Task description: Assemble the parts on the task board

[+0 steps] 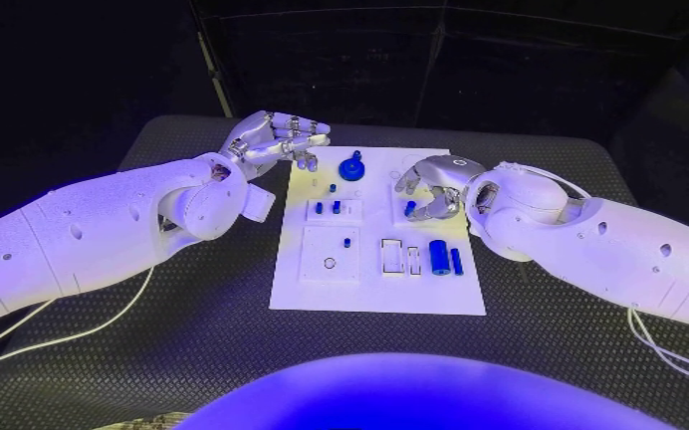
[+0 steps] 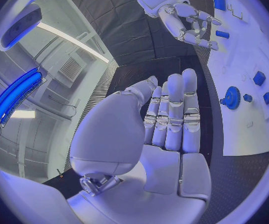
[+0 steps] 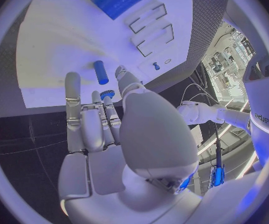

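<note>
Parts (image 1: 439, 257) lie unassembled on the board (image 1: 376, 296); right hand (image 1: 434, 187), fingers curled loosely over a small peg (image 1: 409, 208), seems about to pinch it, while left hand (image 1: 277, 141) hovers with fingers close together and empty.

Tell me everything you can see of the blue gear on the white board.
The blue gear is a small round piece with fine teeth round its rim, clearest in the left wrist view, and a raised hub or knob at its middle. It looks like plastic. It sits near the far edge of the task board, between the two hands, and neither hand touches it. The left hand hovers beside it, fingers close together; whether the gear sits on a peg cannot be told.
</note>
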`<action>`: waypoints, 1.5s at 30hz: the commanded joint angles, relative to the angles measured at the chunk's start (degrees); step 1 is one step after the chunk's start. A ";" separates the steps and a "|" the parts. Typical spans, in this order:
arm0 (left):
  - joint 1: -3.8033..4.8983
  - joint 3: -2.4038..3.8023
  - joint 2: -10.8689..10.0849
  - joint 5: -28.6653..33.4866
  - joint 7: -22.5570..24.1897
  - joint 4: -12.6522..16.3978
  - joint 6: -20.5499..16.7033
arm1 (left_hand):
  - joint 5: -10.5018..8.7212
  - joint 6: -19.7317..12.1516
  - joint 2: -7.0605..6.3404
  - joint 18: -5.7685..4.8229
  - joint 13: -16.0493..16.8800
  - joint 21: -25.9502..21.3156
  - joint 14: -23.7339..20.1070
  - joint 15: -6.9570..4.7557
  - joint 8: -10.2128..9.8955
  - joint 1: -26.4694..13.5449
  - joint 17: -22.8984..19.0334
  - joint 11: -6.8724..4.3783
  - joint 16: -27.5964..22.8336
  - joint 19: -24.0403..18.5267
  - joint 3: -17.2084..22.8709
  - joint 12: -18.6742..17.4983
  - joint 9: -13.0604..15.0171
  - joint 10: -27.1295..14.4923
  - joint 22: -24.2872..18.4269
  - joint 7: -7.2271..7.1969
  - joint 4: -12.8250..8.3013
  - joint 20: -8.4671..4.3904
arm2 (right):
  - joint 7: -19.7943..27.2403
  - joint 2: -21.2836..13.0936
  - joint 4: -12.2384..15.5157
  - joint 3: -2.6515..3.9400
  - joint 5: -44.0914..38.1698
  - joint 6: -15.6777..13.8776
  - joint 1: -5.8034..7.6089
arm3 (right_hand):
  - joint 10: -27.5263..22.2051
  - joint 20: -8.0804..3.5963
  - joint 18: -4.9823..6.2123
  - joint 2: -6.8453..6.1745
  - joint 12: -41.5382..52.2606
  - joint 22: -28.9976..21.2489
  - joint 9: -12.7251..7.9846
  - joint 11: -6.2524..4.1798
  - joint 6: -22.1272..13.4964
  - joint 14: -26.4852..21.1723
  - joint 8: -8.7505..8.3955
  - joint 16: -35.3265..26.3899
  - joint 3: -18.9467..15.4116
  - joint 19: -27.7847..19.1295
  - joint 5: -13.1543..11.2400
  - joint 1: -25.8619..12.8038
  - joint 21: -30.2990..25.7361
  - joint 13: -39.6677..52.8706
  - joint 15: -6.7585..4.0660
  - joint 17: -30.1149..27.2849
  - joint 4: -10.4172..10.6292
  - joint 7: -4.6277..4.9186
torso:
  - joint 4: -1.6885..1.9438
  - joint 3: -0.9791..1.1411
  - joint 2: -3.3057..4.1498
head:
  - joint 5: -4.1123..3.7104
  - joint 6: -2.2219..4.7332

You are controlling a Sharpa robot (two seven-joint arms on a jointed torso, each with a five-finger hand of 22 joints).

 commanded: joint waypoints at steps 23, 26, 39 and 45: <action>0.08 0.07 0.09 0.25 0.38 -0.03 0.46 | -0.27 -0.17 0.11 0.68 0.05 -0.27 -0.40 0.14 -0.28 -0.41 -0.06 0.08 -0.16 -0.14 -0.30 0.38 -0.07 -0.45 -0.06 0.25 0.11 0.17 | -0.42 1.37 -1.32 0.04 -1.35 2.01 0.09 | 15.50 -2.41 -1.01 2.55 -2.06 7.85 -0.16 -2.63 13.48 2.69 2.22 1.90 10.00 6.91 -1.94 0.23 5.48 -0.65 -2.59 3.42 0.37 1.09 | -0.06 0.10 0.01 | 0.22 0.00; 0.08 0.07 0.09 0.25 0.36 -0.04 0.47 | -0.27 -0.17 0.11 0.68 0.05 -0.27 -0.40 0.14 -0.28 -0.41 -0.06 0.08 -0.16 -0.14 -0.30 0.38 -0.07 -0.45 -0.06 0.25 0.11 0.17 | -0.52 1.33 -1.26 0.04 -1.34 0.98 0.09 | 17.19 -2.57 -1.13 2.59 -2.29 8.67 -0.09 -3.03 14.37 2.84 2.37 2.20 11.03 7.35 -1.91 0.10 6.01 -0.47 -2.85 3.93 0.38 0.77 | -0.04 0.08 0.00 | 0.18 0.00; 0.07 0.07 0.08 0.25 0.45 -0.24 0.44 | -0.25 -0.16 0.19 0.69 0.08 -0.33 -0.42 0.13 -0.27 -0.37 -0.08 0.05 -0.18 -0.13 -0.31 0.47 -0.06 -0.48 -0.15 0.22 0.05 0.18 | 1.12 -0.33 1.98 0.03 1.14 -6.72 0.07 | 21.19 -3.59 -1.68 3.72 -3.61 11.92 0.12 -4.11 17.36 3.42 3.19 3.55 16.55 9.06 -2.22 0.93 8.34 -0.17 -3.79 6.05 -1.75 -0.11 | -0.16 0.15 -0.12 | 0.39 0.00; 0.06 0.07 0.29 0.25 0.53 -0.47 0.30 | -0.24 -0.14 0.23 0.70 0.10 -0.35 -0.41 0.11 -0.26 -0.30 -0.08 0.03 -0.17 -0.12 -0.29 0.51 -0.06 -0.48 -0.18 0.21 -0.01 0.18 | 2.49 -1.30 6.76 0.05 3.84 -8.94 0.07 | 21.45 -3.60 -1.66 3.34 -4.07 11.88 0.08 -4.08 17.45 3.42 3.08 3.59 17.42 8.98 -1.75 0.59 8.41 -0.15 -3.76 6.09 -2.29 -0.04 | -0.07 0.17 -0.05 | 0.23 0.00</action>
